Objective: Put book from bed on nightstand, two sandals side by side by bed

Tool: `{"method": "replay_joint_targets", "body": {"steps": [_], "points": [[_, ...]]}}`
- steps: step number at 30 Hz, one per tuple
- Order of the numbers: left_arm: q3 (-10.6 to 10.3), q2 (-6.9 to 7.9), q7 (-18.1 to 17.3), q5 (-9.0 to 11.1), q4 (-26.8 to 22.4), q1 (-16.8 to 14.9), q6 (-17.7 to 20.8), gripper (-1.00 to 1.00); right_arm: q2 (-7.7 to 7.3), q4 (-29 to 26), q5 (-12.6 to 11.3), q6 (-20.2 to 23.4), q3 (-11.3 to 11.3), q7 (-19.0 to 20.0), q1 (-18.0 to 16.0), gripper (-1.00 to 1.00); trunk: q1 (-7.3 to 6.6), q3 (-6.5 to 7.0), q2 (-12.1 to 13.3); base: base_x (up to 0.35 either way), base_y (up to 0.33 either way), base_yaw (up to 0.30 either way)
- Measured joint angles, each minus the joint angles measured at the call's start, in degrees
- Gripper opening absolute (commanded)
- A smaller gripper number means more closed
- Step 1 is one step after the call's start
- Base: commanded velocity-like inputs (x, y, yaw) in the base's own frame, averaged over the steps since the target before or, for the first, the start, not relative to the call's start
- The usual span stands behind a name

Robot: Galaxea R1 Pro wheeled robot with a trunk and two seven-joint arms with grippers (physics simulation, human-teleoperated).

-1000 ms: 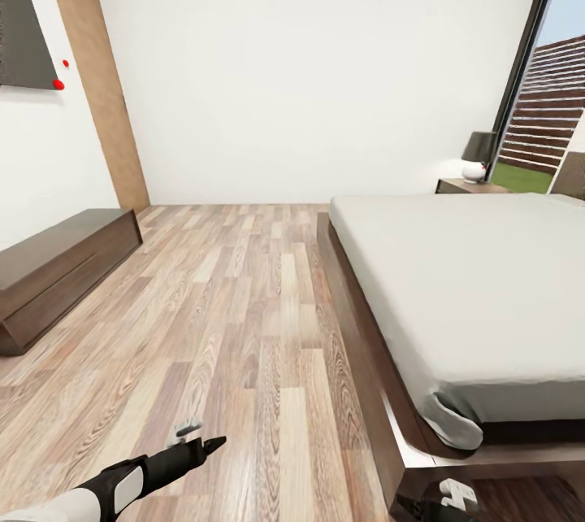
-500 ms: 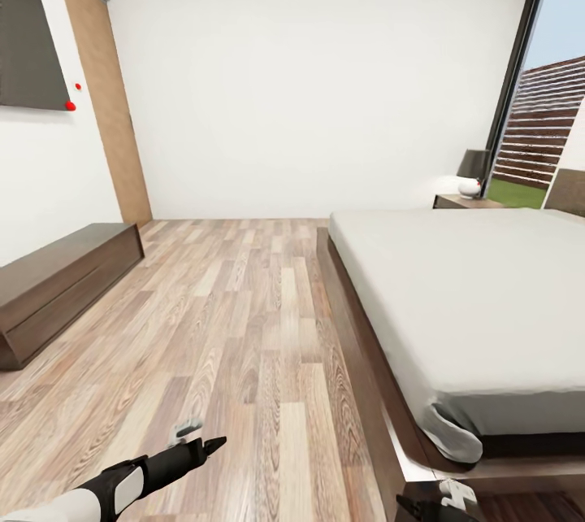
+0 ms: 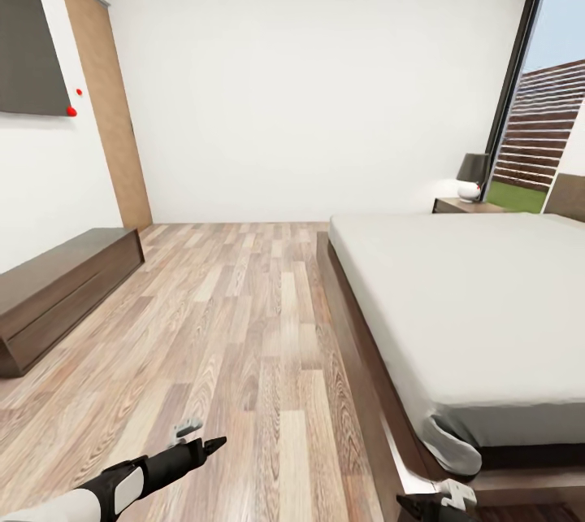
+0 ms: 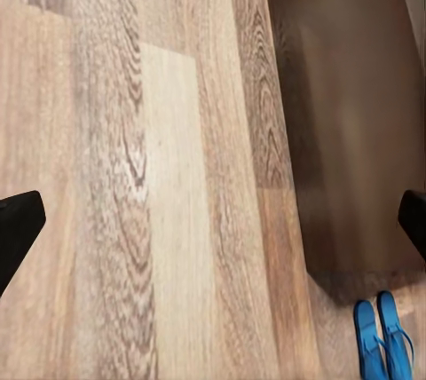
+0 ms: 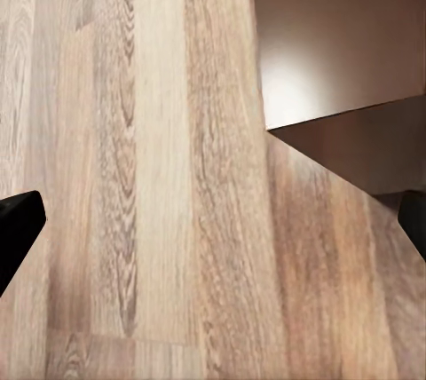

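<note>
Plank floor (image 5: 160, 185), light multi-tone wood, grain running lengthwise. Dark brown glossy bed frame (image 5: 342, 43) corner at one side, pale sheen on its surface, shadow below. Right gripper (image 5: 213, 220): black fingertips (image 5: 16, 220) at opposite edges, spread wide, nothing between.

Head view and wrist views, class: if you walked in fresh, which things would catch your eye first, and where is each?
The big bed with its pale mattress takes up the right of the head view, with a dark-shaded lamp on the nightstand beyond it by the window. A long dark dresser stands along the left wall. In the left wrist view, two bright blue sandals lie side by side on the wood floor.
</note>
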Motion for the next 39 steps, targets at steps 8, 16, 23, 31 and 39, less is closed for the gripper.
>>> {"method": "replay_joint_targets", "body": {"steps": [8, 16, 23, 31, 39], "points": [[0.0, 0.00, 0.0, 0.0, 0.0, 0.0, 0.0, 1.00, 0.00, 0.0, 0.0, 0.0, 0.0, 0.0, 0.0, 1.00, -1.76, 1.44, 3.2, 0.000, 0.000, 0.000], [0.0, 0.00, 0.0, 0.0, 0.0, 0.0, 0.0, 1.00, 0.00, 0.0, 0.0, 0.0, 0.0, 0.0, 0.0, 1.00, -3.51, 2.87, 6.4, 0.000, 0.000, 0.000], [0.0, 0.00, 0.0, 0.0, 0.0, 0.0, 0.0, 1.00, 0.00, 0.0, 0.0, 0.0, 0.0, 0.0, 0.0, 1.00, -5.05, 4.13, 9.2, 0.000, 0.000, 0.000], [0.0, 0.00, 0.0, 0.0, 0.0, 0.0, 0.0, 1.00, 0.00, 0.0, 0.0, 0.0, 0.0, 0.0, 0.0, 1.00, -6.81, 5.57, 12.4, 0.000, 0.000, 0.000], [0.0, 0.00, 0.0, 0.0, 0.0, 0.0, 0.1, 1.00, 0.00, 0.0, -0.1, 0.1, 0.0, 0.0, 0.0, 1.00, -8.57, 7.00, 15.6, 0.000, 0.000, 0.000]]}}
